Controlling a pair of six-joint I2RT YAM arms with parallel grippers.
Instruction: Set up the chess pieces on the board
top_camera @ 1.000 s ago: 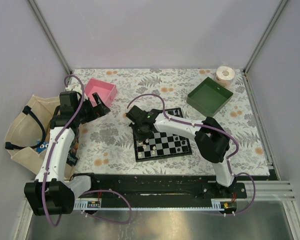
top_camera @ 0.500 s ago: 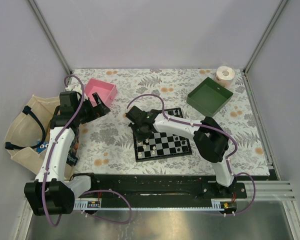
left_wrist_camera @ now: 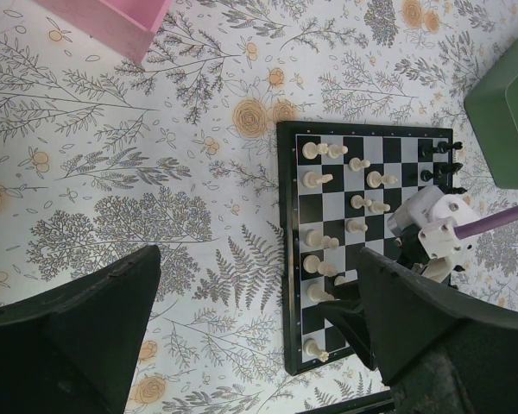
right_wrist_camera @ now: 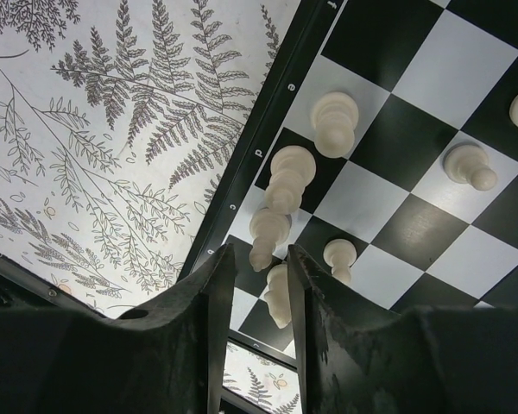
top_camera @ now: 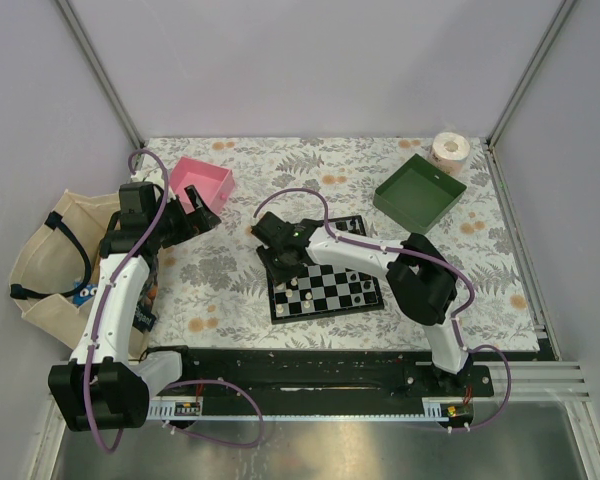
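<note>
The board (top_camera: 330,288) lies in the middle of the table, also in the left wrist view (left_wrist_camera: 375,185). Cream-white chess pieces (left_wrist_camera: 315,179) stand along its left columns; a few black ones (left_wrist_camera: 440,164) stand at its far right. My right gripper (right_wrist_camera: 252,259) is low over the board's (right_wrist_camera: 397,129) edge rows. Its jaws are narrowly apart around a cream piece (right_wrist_camera: 276,297) that stands close against the right finger (right_wrist_camera: 328,336), with a gap on the left side. My left gripper (left_wrist_camera: 259,336) is wide open and empty, above the cloth left of the board.
A pink tray (top_camera: 202,180) sits at the back left and a green tray (top_camera: 418,190) at the back right. A tape roll (top_camera: 450,148) stands in the far right corner. A cloth bag (top_camera: 50,260) lies off the table's left edge.
My right gripper has opened slightly. The left arm has not moved.
</note>
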